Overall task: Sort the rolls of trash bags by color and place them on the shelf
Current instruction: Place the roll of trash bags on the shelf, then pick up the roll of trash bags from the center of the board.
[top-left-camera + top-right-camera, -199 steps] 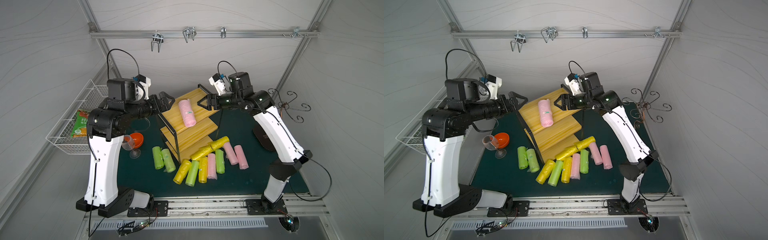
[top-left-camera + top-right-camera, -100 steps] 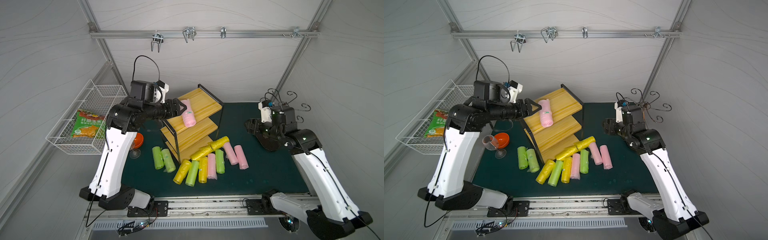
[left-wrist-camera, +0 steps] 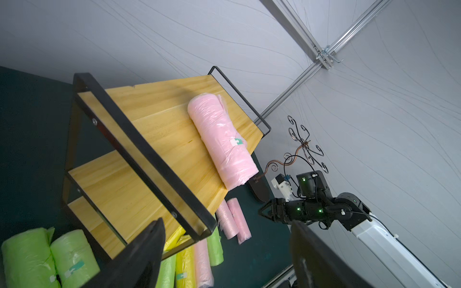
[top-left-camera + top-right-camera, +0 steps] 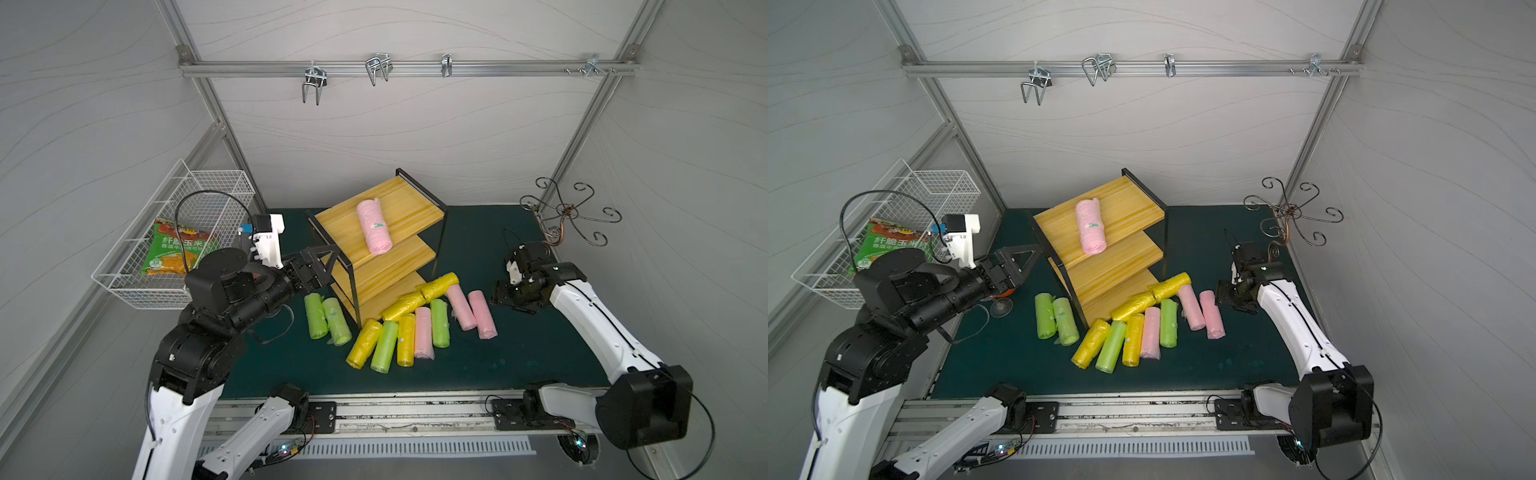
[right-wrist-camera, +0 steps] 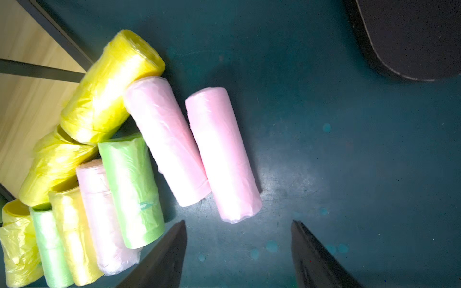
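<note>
The dark green surface (image 4: 519,357) carries one shelf (image 4: 415,208) of three wooden tiers in a black frame, set askew. In both top views its upper board covers most of the two tiers below.

Two arms reach in. The left pincer (image 4: 322,266) hangs beside the shelf's frame with its jaws wide apart. The right pincer (image 4: 503,296) is low over the surface with its jaws also apart, just beside the end of the outermost pink roll (image 4: 482,314).

One white wire basket (image 4: 124,286) hangs on the wall and holds one snack packet (image 4: 178,249).

There are twelve rolls, four of each color.
- **Pink:** one lies on the top tier (image 4: 374,226), and three are on the surface, counting the second of the pair (image 4: 461,307) and one in the row (image 4: 424,332).
- **Green:** two lie touching left of the shelf (image 4: 316,316), and two are in the row (image 4: 384,347).
- **Yellow:** two are in the row (image 4: 364,344). Two lie end to end at the lowest board's edge (image 4: 436,286); I cannot tell whether they rest on it.

One curled metal hook stand (image 4: 569,212) stands at the back. One stemmed glass (image 4: 1000,308) is mostly hidden behind the left arm. Glare washes out the rolls in the right wrist view.
</note>
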{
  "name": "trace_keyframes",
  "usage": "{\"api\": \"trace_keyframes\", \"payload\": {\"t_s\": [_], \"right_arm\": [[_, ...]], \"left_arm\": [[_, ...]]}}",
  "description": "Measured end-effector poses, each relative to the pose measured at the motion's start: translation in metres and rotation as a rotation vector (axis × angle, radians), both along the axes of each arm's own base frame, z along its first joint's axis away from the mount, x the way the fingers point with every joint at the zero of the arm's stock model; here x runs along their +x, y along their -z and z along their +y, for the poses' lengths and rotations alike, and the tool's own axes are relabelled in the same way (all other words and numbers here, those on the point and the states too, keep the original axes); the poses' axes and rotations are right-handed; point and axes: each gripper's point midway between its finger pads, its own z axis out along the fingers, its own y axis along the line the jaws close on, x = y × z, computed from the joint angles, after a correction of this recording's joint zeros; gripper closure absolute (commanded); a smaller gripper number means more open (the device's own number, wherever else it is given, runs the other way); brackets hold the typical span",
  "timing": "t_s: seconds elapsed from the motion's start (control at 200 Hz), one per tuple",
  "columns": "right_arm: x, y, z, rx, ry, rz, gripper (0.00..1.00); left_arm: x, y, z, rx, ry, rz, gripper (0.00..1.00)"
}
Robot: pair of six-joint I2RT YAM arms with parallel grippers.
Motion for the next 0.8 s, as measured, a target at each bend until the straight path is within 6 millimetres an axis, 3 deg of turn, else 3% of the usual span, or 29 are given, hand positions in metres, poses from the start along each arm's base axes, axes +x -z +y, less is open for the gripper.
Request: {"api": "trace_keyframes", "payload": {"t_s": [0.125,0.25,0.38,0.8], "right_arm": [[-0.015,0.026,0.0,0.019,0.044,0.065,0.39],[-0.031,0.051,0.003,0.055,0.099,0.133,0.39],[-0.041,0.064,0.006,0.104,0.159,0.127,0.36],[-0.027,0.089,0.01,0.146,0.228,0.101,0.31]], "left_arm": [[-0.002,0.022,0.003,-0.003,-0.016,0.035,0.14],[-0.002,0.041,0.003,-0.001,-0.02,0.073,0.14],[-0.002,0.048,0.002,-0.006,-0.019,0.09,0.13],[-0.004,0.067,0.001,-0.002,-0.008,0.119,0.12]]}}
